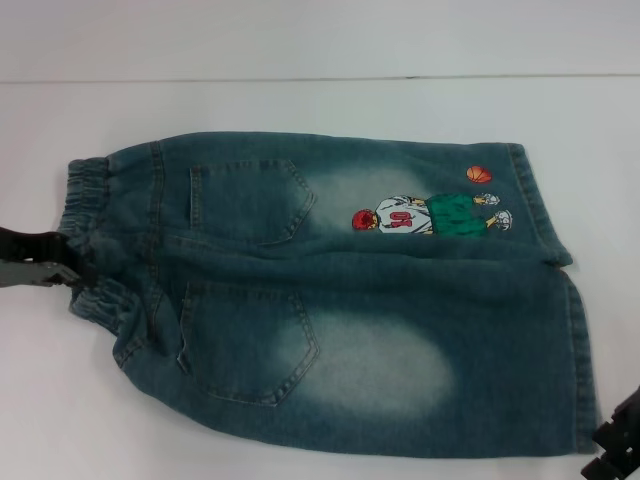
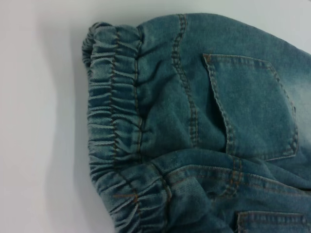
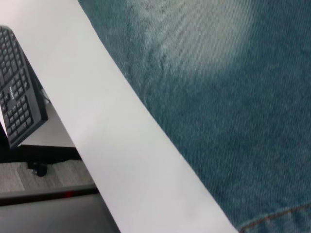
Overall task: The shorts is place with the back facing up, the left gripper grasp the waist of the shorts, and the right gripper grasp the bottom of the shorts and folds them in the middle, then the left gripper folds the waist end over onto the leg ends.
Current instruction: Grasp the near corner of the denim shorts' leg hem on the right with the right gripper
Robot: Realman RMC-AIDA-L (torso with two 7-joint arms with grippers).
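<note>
Since the faded blue denim shorts [image 1: 330,300] lie flat, back up, on the white table [image 1: 300,40], I expect heavy limp cloth | left gripper [image 1: 60,262] pinching elastic waistband [image 2: 114,121] | right gripper [image 1: 620,450] beside hem, grip unclear.

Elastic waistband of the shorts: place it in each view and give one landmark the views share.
Head view: elastic waistband at the shorts' left end, left gripper on it.
Left wrist view: gathered band beside the back pocket.
Right wrist view: not in it.
Shared landmark: the faded denim patch.
</note>
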